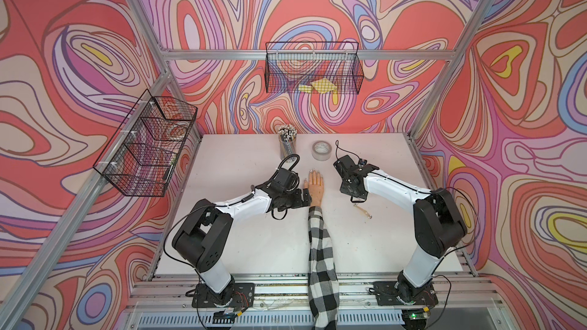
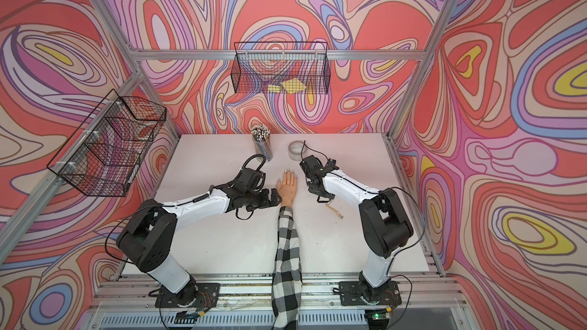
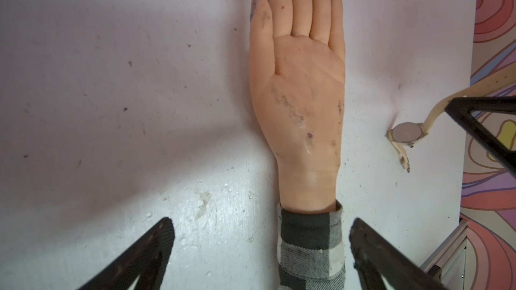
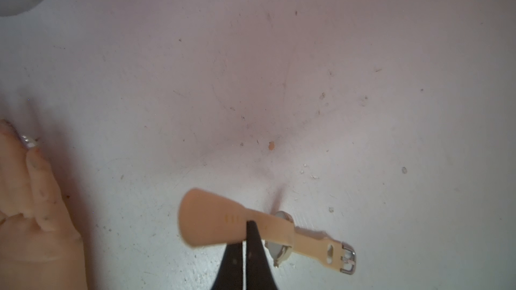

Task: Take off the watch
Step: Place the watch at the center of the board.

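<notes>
- Top views: R gripper (image 1: 353, 201) pinched shut on the watch (image 1: 364, 212) strap, the rest trailing just past its tips. L gripper (image 1: 305, 199) spread, mannequin hand (image 1: 315, 190) just beside it.
- L wrist cam: jaws wide either side of the checked sleeve (image 3: 310, 244), bare wrist just ahead.
- R wrist cam: tips nip the strap mid-length. Dial & buckle end down on the table (image 4: 279, 79), close behind the tips.

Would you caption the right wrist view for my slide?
Shut right pincer grips the watch by its strap, beside the mannequin hand.
</notes>
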`<state>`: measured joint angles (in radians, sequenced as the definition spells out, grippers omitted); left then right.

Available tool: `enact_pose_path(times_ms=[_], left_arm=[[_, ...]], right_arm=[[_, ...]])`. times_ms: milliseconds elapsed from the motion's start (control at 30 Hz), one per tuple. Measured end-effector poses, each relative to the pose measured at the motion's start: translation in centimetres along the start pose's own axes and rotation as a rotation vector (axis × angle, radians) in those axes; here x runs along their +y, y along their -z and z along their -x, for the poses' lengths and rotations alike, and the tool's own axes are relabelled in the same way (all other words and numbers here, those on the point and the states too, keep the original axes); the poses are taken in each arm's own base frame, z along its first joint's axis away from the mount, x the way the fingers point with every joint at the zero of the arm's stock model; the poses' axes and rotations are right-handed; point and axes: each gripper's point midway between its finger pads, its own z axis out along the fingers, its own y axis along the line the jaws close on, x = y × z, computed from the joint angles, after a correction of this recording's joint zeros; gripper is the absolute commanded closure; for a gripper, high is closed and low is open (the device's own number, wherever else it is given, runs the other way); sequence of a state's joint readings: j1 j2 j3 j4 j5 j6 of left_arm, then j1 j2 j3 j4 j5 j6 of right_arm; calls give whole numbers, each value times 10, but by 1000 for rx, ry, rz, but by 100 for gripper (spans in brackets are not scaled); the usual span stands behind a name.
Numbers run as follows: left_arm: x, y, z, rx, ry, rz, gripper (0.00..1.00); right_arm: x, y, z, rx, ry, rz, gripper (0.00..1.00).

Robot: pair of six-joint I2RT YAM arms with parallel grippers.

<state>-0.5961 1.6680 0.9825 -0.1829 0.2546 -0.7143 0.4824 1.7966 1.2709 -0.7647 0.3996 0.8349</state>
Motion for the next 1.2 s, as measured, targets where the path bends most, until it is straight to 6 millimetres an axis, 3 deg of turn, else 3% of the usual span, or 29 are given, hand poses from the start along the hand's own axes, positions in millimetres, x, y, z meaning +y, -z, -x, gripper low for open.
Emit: enact_pose_path(times_ms=[333,700,733,833,1067,1100,1200], left_arm=[[0,-1,-1,4,5,-1,1],[0,-1,-2,5,5,-1,1],[0,-1,-2,5,5,-1,1],[0,-1,-2,5,4,0,1],[3,0,1,-7,-4,14,1],[3,0,1,-12,-6,18,1],[2,7,5,-34,-11,18,1]], right_arm=[[26,-16,8,8,-25,29,100],[32,-20,10,9,-79,44,100],[33,-20,11,8,-85,49,93],[38,-20,14,7,-104,67,56],[47,-16,17,3,-105,115,6],[48,-12,19,-1,-107,128,2],[51,5,26,-23,-115,186,2]])
